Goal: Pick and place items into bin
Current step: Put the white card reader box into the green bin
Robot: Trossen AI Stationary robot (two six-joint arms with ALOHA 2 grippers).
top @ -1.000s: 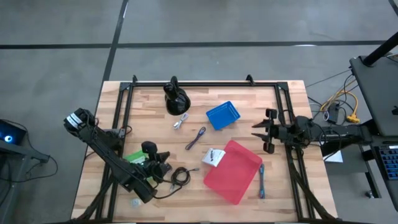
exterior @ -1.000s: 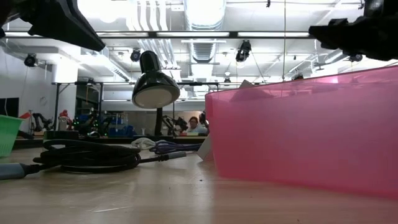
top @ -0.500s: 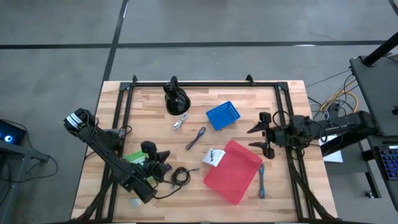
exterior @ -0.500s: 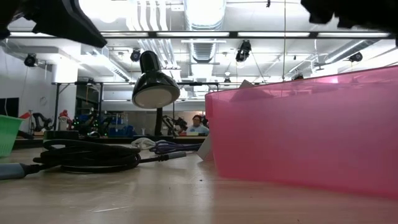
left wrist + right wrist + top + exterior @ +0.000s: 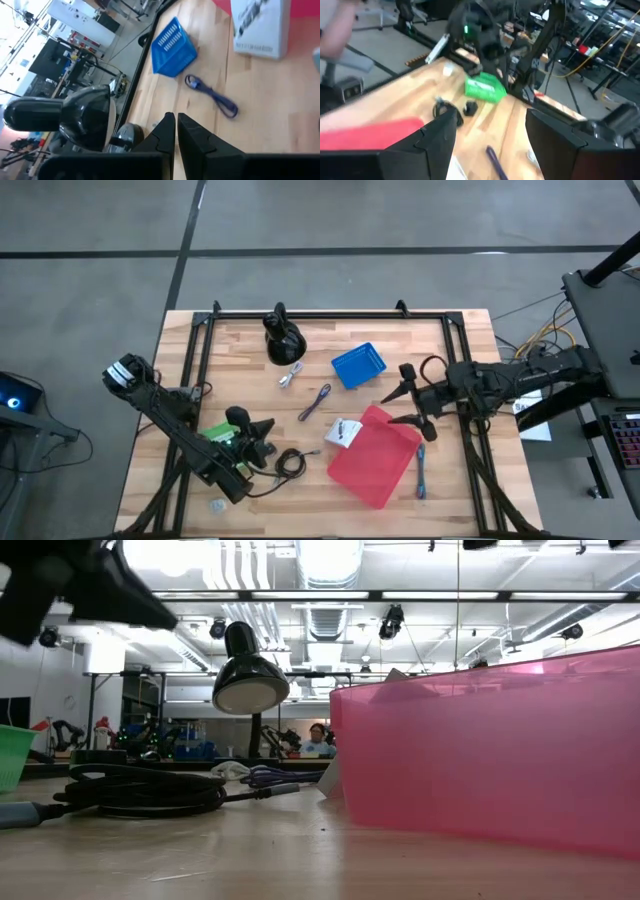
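— pink bin point(image 5: 373, 456) sits centre-right; items lie around it, the purple cable point(image 5: 314, 401) just left. why's my right gripper point(image 5: 398, 407) spread?

— ready to grab (left gripper point(image 5: 268, 438) clenched, empty).

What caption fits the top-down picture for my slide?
Right tool open beside the red bin; cables lie scattered on the table.

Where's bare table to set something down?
Bare wood: the corner past the blue basket, and the strip left of the black stand. Crowded: the middle, with purple cable, white packet, red bin and black coiled cable.
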